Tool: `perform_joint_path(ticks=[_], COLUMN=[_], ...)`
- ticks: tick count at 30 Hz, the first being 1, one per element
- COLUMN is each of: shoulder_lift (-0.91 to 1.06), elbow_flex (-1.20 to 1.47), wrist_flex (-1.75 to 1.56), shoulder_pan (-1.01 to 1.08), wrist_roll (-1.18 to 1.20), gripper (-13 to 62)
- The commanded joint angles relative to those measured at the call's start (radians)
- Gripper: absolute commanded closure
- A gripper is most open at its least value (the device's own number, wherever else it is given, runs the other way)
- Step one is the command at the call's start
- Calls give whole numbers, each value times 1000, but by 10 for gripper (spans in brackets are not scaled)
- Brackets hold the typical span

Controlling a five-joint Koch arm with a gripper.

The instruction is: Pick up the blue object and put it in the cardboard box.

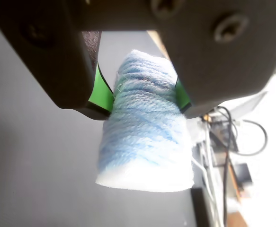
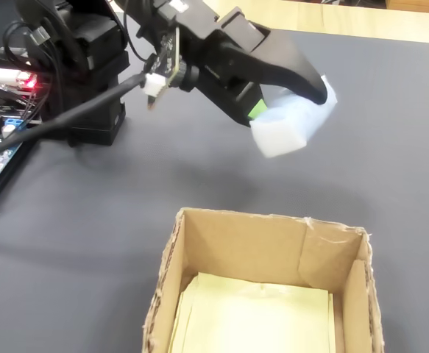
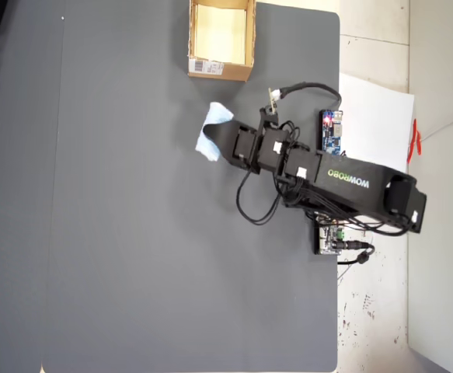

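Note:
The blue object (image 1: 145, 137) is a pale blue fuzzy oblong lump, pinched between the green pads of my gripper (image 1: 145, 97), which is shut on it. In the fixed view the blue object (image 2: 293, 121) hangs in the gripper (image 2: 291, 103) above the dark mat, beyond the far wall of the cardboard box (image 2: 262, 246). From overhead the blue object (image 3: 212, 132) sits at the gripper (image 3: 220, 137) tip, below the cardboard box (image 3: 220, 68), whose pale yellow inside faces up.
A dark grey mat (image 3: 133, 233) covers the table. Circuit boards and cables (image 3: 332, 132) lie at the mat's right edge overhead, near the arm base (image 3: 381, 198). A controller board (image 2: 1, 140) sits at the left in the fixed view.

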Motion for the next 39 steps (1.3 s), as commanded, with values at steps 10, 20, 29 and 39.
perform_joint_path(ticks=[10,20,29,39], shoulder_lift=[-106,-288,-385,-304], elbow_flex=[-341,-528,-560,-503], wrist_flex=[-48,130,170,32], shoulder_pan=[291,505,545,476], wrist_roll=[-173,-225,-222,-121], gripper=[294,294,201,185])
